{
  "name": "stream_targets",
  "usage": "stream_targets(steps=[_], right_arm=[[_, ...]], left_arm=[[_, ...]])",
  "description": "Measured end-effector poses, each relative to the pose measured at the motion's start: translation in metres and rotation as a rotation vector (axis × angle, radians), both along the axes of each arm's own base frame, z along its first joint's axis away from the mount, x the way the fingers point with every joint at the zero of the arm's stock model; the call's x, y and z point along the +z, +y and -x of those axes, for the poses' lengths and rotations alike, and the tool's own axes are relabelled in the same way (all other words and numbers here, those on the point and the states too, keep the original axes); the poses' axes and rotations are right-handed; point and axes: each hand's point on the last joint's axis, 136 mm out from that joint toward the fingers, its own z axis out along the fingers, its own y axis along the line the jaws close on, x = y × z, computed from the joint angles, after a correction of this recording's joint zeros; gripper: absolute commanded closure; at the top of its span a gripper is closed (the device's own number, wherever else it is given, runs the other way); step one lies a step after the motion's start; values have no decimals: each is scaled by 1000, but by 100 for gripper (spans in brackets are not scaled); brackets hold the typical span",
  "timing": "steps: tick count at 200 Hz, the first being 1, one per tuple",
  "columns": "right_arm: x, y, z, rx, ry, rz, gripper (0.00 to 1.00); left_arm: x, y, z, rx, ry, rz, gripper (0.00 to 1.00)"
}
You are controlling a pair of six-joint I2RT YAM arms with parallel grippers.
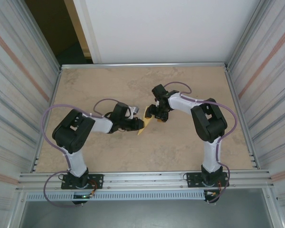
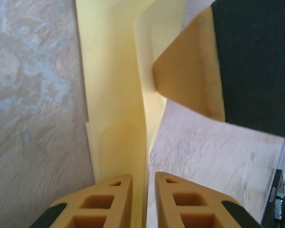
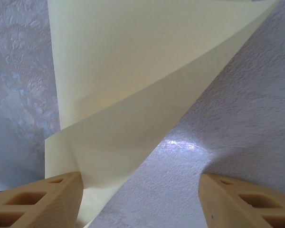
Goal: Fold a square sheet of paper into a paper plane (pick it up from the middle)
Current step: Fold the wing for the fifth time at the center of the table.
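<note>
Two robot arms stand nose to nose near the middle of a marbled beige table [image 1: 190, 152], with a pale yellow sheet of paper [image 1: 143, 127] caught in the small space between their tips. The sheet is creased into overlapping layers, and part of it lifts off the tabletop.

The left gripper [image 1: 139, 124] has its tan fingers [image 2: 104, 199] parted by a slim gap. Seen from its own wrist camera, a raised fold of the paper runs straight into that gap, though the fingers do not look pressed against it (the gap is plainly wider than the fold).

The right gripper [image 1: 155, 116] is spread wide and clamps nothing. From its wrist camera, the lower corner of the sheet sits just beside one finger [image 3: 47, 199], while the other finger hangs over bare table, well clear of the paper. In the left wrist view, one tan and black finger [image 2: 190, 80] of the right gripper hangs close above the sheet's far edge.
</note>
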Motion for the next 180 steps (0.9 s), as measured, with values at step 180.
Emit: stream_targets(steps=[180], right_arm=[[0, 0, 0, -3, 1, 0, 34]], left_arm=[[9, 13, 12, 29, 32, -35, 84]])
